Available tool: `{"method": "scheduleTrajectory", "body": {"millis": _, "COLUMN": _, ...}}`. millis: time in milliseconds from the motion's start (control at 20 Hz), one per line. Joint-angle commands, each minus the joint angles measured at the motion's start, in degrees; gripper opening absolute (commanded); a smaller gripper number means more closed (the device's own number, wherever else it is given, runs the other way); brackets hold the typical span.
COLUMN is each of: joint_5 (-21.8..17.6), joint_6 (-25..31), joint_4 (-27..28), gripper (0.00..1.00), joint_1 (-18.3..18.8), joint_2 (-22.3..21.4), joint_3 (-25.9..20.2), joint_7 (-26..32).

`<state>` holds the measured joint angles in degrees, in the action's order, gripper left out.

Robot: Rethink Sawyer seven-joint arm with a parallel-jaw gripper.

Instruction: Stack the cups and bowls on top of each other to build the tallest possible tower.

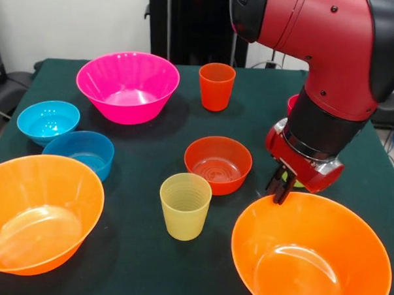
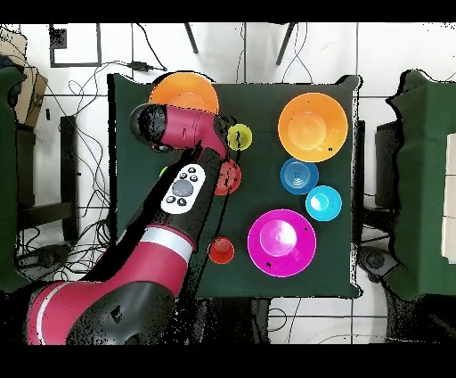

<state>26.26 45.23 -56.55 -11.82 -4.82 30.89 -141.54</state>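
My gripper (image 1: 281, 188) hangs at the far rim of the right large orange bowl (image 1: 310, 257), its dark fingers closed with the rim between them. A sliver of the lime green cup (image 1: 300, 185) shows just behind it. The red-pink cup (image 1: 292, 103) is mostly hidden behind the arm. The yellow cup (image 1: 184, 206) and the red-orange small bowl (image 1: 218, 165) stand mid-table, with the orange cup (image 1: 216, 86) further back. The magenta bowl (image 1: 128, 86), light blue bowl (image 1: 48, 121), darker blue bowl (image 1: 82, 152) and second large orange bowl (image 1: 37, 212) sit on the left. Nothing is stacked.
From above, the arm (image 2: 191, 183) covers the gripper and part of one orange bowl (image 2: 183, 94). The dark green table (image 2: 338, 267) ends near the bowls on every side. Cables and chair legs lie on the floor around it.
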Motion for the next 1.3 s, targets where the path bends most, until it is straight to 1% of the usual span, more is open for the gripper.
{"method": "scheduleTrajectory", "body": {"millis": 50, "joint_5": 0.9, "joint_6": -3.5, "joint_4": -1.7, "gripper": 0.0, "joint_1": -0.3, "joint_2": -0.1, "joint_3": -4.3, "joint_7": -11.7}}
{"method": "scheduleTrajectory", "body": {"millis": 350, "joint_5": 1.8, "joint_6": -2.3, "joint_4": -1.5, "gripper": 0.0, "joint_1": -0.5, "joint_2": 0.1, "joint_3": -4.4, "joint_7": -13.1}}
{"method": "scheduleTrajectory", "body": {"millis": 450, "joint_5": 2.6, "joint_6": -2.4, "joint_4": -1.9, "gripper": 0.0, "joint_1": -0.4, "joint_2": 0.1, "joint_3": -5.0, "joint_7": -13.6}}
{"method": "scheduleTrajectory", "body": {"millis": 750, "joint_5": 5.5, "joint_6": -2.9, "joint_4": -3.2, "gripper": 0.0, "joint_1": -2.2, "joint_2": 0.1, "joint_3": -6.6, "joint_7": -15.6}}
{"method": "scheduleTrajectory", "body": {"millis": 900, "joint_5": 6.7, "joint_6": -4.3, "joint_4": -4.6, "gripper": 0.0, "joint_1": -2.3, "joint_2": -0.6, "joint_3": -9.1, "joint_7": -13.4}}
{"method": "scheduleTrajectory", "body": {"millis": 1300, "joint_5": 7.2, "joint_6": -5.7, "joint_4": -8.0, "gripper": 0.0, "joint_1": -2.4, "joint_2": -2.6, "joint_3": -12.8, "joint_7": -6.9}}
